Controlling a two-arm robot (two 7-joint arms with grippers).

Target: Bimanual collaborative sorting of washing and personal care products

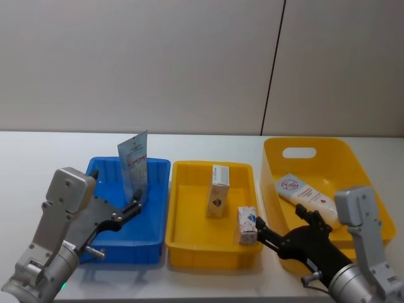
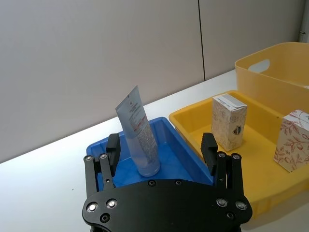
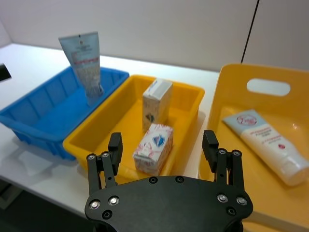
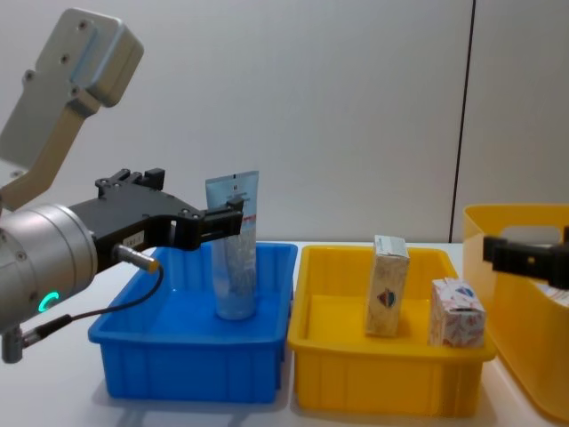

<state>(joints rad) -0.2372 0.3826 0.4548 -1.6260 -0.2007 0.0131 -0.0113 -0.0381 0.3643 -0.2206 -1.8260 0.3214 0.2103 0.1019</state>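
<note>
Your left gripper (image 2: 161,145) gapes wide by the upright pale-blue plastic tube (image 1: 134,165) in the blue plastic tray (image 1: 148,235) (toward its far edge), and your right gripper (image 3: 162,140), likewise wide, faces the small cardboard box (image 1: 247,225) in the front right corner of the yellow tray (image 1: 189,218).

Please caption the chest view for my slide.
Left gripper open at upright tube in blue tray; tall box and small box in yellow tray; right gripper open nearby.

A tube (image 4: 235,267) stands upright in the blue tray (image 4: 191,369), with the left gripper (image 4: 233,218) at its upper half. The yellow tray (image 4: 382,387) to its right holds a taller box (image 4: 388,285) and a shorter box (image 4: 455,311), slightly apart. The right gripper (image 4: 524,255) hangs at the right edge.
</note>
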